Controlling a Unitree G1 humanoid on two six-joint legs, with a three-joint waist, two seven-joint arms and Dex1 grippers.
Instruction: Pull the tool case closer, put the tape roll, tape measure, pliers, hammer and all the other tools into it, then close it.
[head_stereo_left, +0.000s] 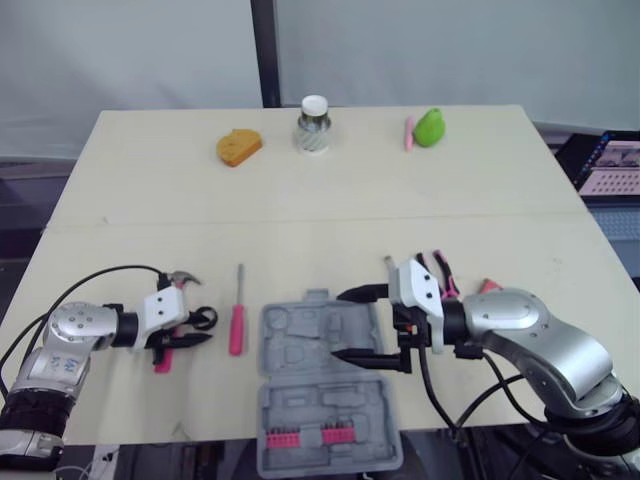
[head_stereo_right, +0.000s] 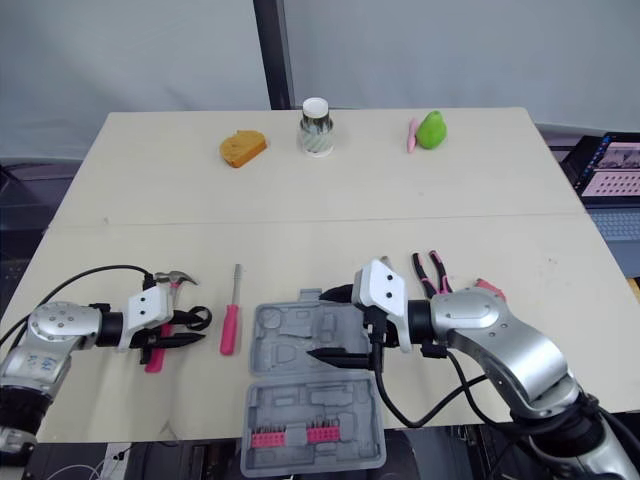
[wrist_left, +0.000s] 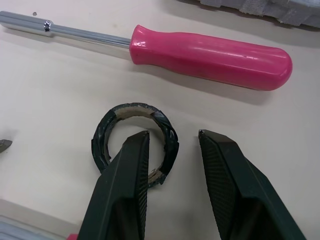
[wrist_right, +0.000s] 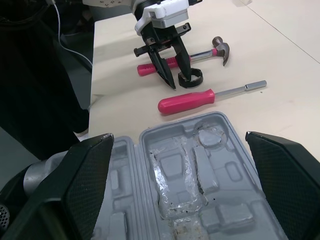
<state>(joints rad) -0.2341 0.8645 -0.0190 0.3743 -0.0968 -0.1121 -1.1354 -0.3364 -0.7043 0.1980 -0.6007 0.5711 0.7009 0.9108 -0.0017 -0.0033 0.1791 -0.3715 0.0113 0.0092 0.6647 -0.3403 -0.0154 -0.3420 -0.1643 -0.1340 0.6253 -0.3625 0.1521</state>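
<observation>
The grey tool case (head_stereo_left: 300, 340) lies open at the table's front edge, with pink bits (head_stereo_left: 295, 437) in its near half. My right gripper (head_stereo_left: 357, 325) hovers open over its right side, holding nothing. A small black tape roll (wrist_left: 132, 142) lies flat on the table; my left gripper (wrist_left: 172, 137) is open with one finger inside the ring and the other outside. A pink-handled screwdriver (head_stereo_left: 237, 330) lies between the roll and the case. The pink-handled hammer (wrist_right: 210, 50) lies behind the left gripper. Pink-handled pliers (head_stereo_left: 440, 272) rest behind the right wrist.
At the table's far side stand an orange sponge-like piece (head_stereo_left: 238, 147), a white-capped jar (head_stereo_left: 313, 125) and a green pear-shaped object (head_stereo_left: 430, 127) with a pink stick (head_stereo_left: 408, 132). A small pink item (head_stereo_left: 488, 286) peeks out behind my right arm. A laptop (head_stereo_left: 615, 165) sits off the right edge.
</observation>
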